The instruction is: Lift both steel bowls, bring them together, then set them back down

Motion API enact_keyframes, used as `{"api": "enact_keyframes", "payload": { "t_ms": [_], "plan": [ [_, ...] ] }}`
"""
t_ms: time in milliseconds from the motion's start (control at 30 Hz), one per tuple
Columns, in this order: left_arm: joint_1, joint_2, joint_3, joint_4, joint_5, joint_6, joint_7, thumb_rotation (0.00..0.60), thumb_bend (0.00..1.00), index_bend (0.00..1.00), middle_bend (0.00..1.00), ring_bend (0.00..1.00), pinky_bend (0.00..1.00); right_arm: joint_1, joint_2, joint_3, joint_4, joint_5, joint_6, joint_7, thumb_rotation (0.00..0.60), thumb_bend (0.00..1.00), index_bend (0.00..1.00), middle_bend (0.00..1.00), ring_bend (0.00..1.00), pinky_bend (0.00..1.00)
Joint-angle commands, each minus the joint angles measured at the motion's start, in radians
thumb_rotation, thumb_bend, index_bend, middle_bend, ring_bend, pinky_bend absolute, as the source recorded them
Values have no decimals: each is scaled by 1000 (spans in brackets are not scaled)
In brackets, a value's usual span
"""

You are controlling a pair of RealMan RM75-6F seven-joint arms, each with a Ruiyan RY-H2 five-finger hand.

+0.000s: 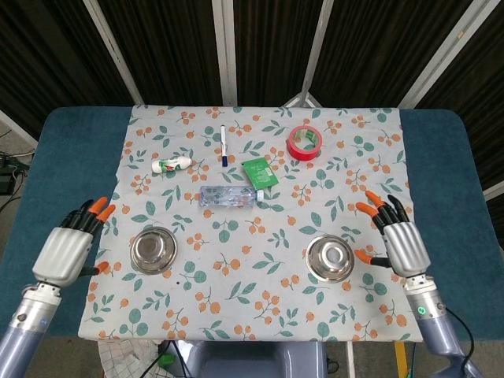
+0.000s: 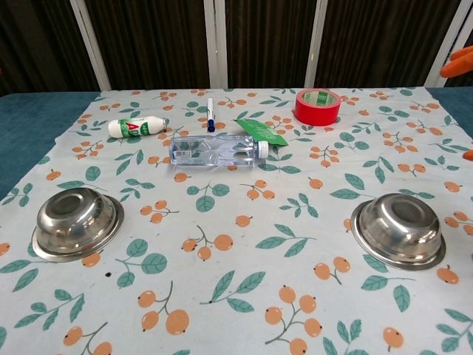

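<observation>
The left hand (image 1: 67,250) hovers with its fingers spread and nothing in them, out over the blue table edge (image 1: 47,173) beside the floral cloth (image 1: 236,299). The right hand (image 1: 400,242) mirrors it on the far side, fingers apart and empty, its thumb pointing inward toward the cloth; the chest view catches only orange fingertips of it at the right border, and shows nothing of the left hand. Each steel bowl sits upside down on the cloth, inward of its own hand: the left bowl (image 1: 153,250) lies to the right of the left hand, the right bowl (image 1: 329,258) to the left of the right hand, and neither is touched. The right hand looks the closer of the two to its bowl, while the left stands a little further off. The two bowls are well apart from each other, roughly level across the near part of the cloth. Being round, they offer no long axis to line up with, so the approach probably turns only on each hand moving inward and down to its own rim. Beyond the bowls, a clear plastic bottle (image 1: 230,196) lies on its side, with a green packet (image 1: 259,170), a marker pen (image 1: 224,144), a small white bottle (image 1: 172,164) and a red tape roll (image 1: 305,142) further back.
</observation>
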Motion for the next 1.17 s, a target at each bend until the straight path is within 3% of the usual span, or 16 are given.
{"api": "enact_keyframes", "payload": {
  "t_ms": [33, 200, 333, 600, 1167],
  "plan": [
    [96, -10, 42, 75, 63, 109, -65, 600, 1, 73, 0, 0, 148, -54, 14, -55, 39, -60, 54, -20, 600, 116, 234, 122, 170, 64],
    [198, -63, 64, 209, 130, 216, -192, 600, 2, 84, 0, 0, 124, -116, 35, -130, 47, -99, 83, -58, 600, 115, 234, 121, 170, 64],
    [250, -89, 63, 281, 157, 273, -237, 600, 7, 93, 0, 0, 103, -149, 54, -160, 37, -111, 98, -84, 600, 117, 233, 114, 168, 51],
    [321, -95, 53, 296, 162, 335, -233, 600, 8, 120, 0, 0, 99, -196, 98, -161, -29, -107, 151, -148, 600, 116, 234, 110, 167, 45],
    [340, -92, 13, 288, 166, 269, -209, 600, 8, 124, 0, 0, 99, -210, 112, -139, -56, -77, 118, -166, 600, 116, 234, 109, 164, 45]
  ]
}}
